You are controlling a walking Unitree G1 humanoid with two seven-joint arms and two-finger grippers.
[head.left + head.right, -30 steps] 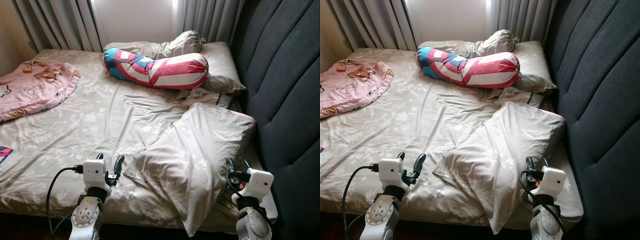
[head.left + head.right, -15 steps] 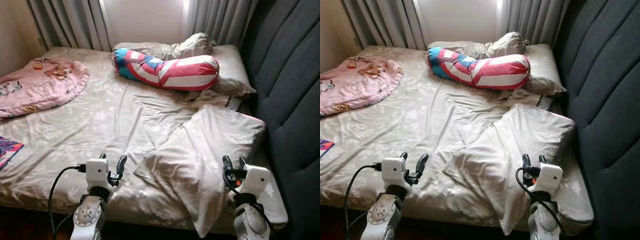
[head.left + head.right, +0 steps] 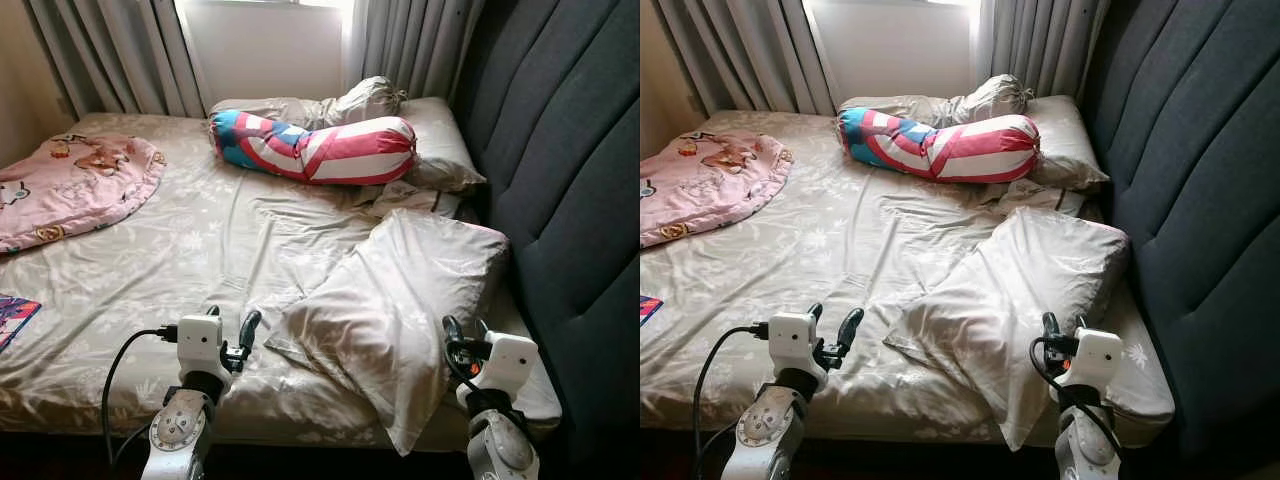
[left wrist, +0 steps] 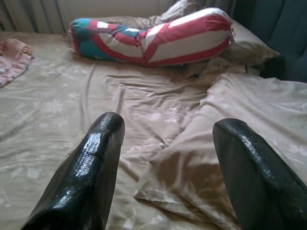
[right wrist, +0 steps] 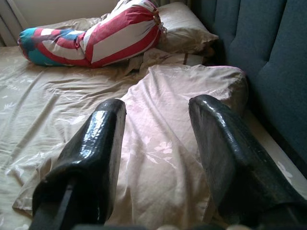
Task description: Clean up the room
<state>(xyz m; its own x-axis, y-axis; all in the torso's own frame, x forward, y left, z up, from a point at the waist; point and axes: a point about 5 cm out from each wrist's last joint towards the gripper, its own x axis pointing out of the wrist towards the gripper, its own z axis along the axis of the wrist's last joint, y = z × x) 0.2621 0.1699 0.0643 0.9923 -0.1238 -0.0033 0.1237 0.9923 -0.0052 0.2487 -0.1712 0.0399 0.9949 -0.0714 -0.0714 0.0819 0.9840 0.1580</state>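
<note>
Two claws, left claw (image 3: 229, 331) and right claw (image 3: 465, 332), spread empty; I'm approaching the bed's (image 3: 200, 240) skewed pillow (image 3: 400, 300), which I'd grasp next.

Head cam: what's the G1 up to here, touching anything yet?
Nothing is held yet. The robot stands at the side of an unmade bed, both arms raised toward it. The left gripper is open above the sheet, beside the near corner of a large beige pillow that lies askew against the dark headboard. The right gripper is open too, at the pillow's lower edge. Further back lie a striped bolster and a pink blanket.
</note>
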